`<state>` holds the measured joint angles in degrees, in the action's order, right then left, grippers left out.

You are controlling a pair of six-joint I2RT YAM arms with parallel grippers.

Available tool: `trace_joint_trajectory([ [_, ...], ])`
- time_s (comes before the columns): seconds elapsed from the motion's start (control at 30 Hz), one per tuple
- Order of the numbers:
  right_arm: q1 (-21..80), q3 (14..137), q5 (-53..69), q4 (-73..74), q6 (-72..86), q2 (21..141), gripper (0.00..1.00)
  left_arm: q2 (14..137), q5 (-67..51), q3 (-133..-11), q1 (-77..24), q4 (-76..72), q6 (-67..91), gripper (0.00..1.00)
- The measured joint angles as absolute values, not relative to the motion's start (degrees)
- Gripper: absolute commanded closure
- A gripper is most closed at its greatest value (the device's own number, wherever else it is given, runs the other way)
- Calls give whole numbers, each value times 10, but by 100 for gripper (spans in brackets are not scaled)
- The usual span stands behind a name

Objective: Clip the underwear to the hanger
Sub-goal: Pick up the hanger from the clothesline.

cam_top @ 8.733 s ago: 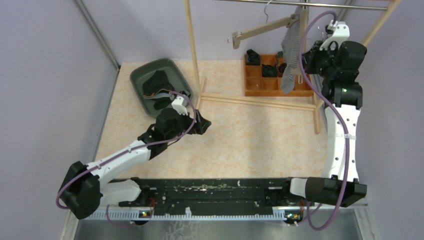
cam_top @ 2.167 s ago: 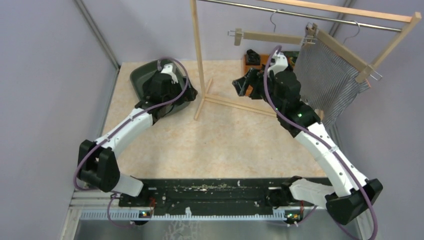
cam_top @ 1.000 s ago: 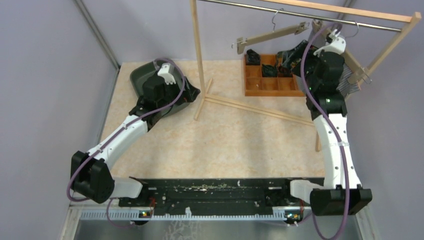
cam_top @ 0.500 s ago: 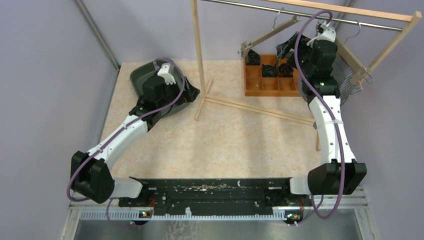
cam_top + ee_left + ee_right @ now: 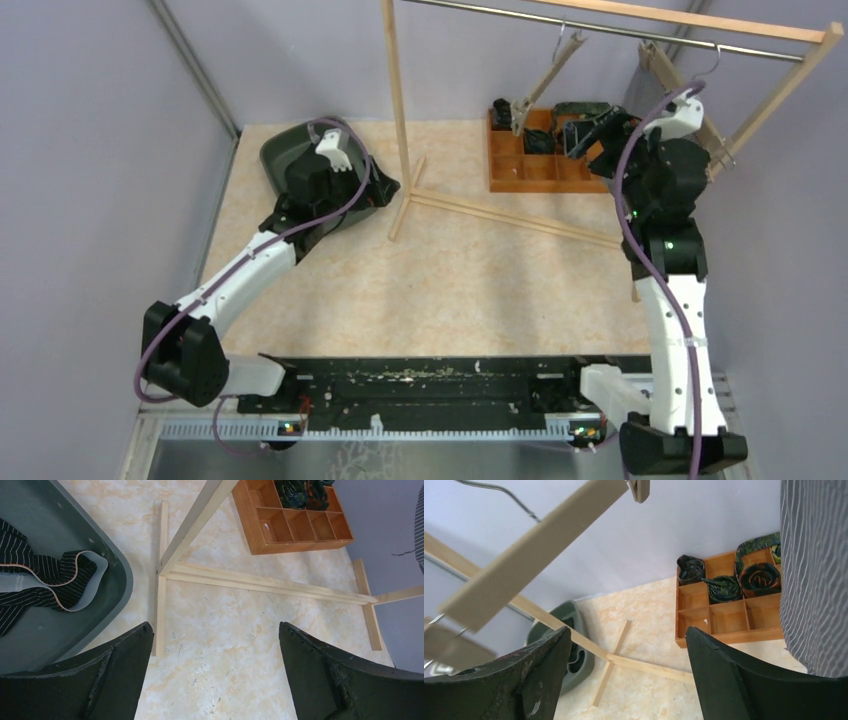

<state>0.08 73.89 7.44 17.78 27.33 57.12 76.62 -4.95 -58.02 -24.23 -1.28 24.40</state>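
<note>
Now my r claw (image 5: 626,630) has left the hanger (image 5: 548,78) at 1 o'clock swinging; wide open, empty. L claw (image 5: 215,626) open too, underwear (image 5: 47,570) unpicked.

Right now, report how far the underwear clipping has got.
Done: one grey striped piece hangs at the right, a clip of its hanger in view. In hand: nothing; the left end effector is open near the bin, the right end effector open below a bare hanger. Left: the black striped underwear lies in the bin, unclipped.
</note>
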Motion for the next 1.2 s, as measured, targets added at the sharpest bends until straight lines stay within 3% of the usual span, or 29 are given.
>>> trace_joint_trajectory([
  [0.2, 1, 754, 89, 210, 288, 521, 13, 766, -49, -571, -242, -13, 244, 0],
  [0.93, 2, 812, 209, 193, 358, 559, 12, 752, -49, -543, -242, -15, 246, 0],
  [1.2, 100, 864, 153, 199, 359, 599, 12, 752, -50, -543, -242, -19, 248, 0],
])
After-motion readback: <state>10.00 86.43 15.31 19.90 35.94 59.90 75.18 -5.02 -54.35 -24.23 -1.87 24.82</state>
